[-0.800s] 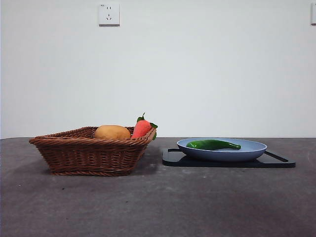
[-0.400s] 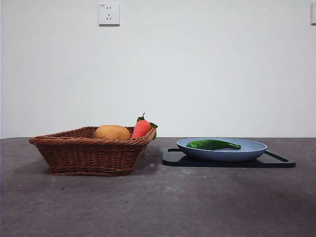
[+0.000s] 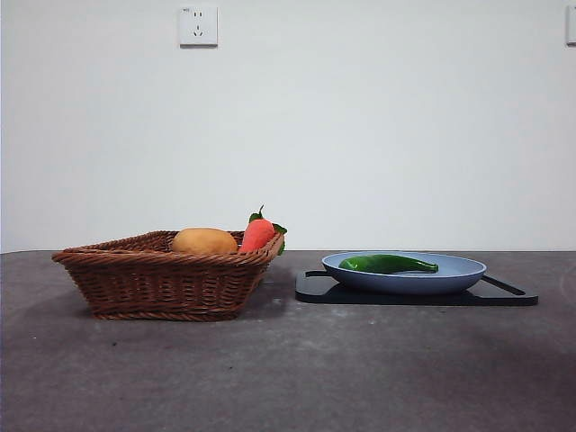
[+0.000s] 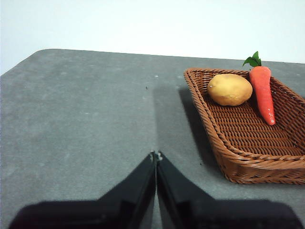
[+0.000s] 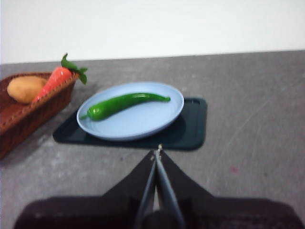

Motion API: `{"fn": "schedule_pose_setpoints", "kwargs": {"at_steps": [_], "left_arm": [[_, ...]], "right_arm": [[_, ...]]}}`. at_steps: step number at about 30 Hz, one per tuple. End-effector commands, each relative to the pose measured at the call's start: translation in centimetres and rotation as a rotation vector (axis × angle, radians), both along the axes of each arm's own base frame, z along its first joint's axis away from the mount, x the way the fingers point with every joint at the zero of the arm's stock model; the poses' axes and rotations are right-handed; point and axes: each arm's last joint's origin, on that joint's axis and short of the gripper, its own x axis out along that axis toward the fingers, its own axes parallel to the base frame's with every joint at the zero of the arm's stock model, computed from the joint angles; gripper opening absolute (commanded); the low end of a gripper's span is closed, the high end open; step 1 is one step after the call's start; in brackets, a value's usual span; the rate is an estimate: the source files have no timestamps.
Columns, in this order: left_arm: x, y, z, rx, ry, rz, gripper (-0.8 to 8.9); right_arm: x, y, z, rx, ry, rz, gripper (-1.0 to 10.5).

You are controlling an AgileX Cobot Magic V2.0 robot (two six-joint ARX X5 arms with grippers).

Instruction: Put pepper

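The long dark-green pepper (image 3: 388,264) lies in a light blue plate (image 3: 459,274) that sits on a black tray (image 3: 504,294), right of centre; it also shows in the right wrist view (image 5: 125,104). My right gripper (image 5: 157,151) is shut and empty, a short way back from the tray's near edge and well apart from the pepper. My left gripper (image 4: 155,155) is shut and empty over bare table, beside the wicker basket (image 4: 248,164). Neither gripper shows in the front view.
The brown wicker basket (image 3: 162,283) stands at the left and holds a tan potato (image 3: 205,240) and an orange-red carrot (image 3: 257,233) with green leaves. The table is dark grey. A wall socket (image 3: 199,25) is on the white back wall.
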Motion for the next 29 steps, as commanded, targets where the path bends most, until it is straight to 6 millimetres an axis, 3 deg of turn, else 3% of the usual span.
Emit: {"fn": "schedule_pose_setpoints", "kwargs": {"at_steps": [1, 29], "left_arm": [[0.05, 0.03, -0.24, -0.009, -0.002, 0.005, 0.08], [0.05, 0.03, -0.24, -0.009, -0.002, 0.005, 0.08]], "right_arm": [[-0.04, -0.01, -0.41, 0.034, 0.039, -0.007, 0.1], [-0.02, -0.01, -0.26, 0.034, 0.023, -0.008, 0.1]]}}
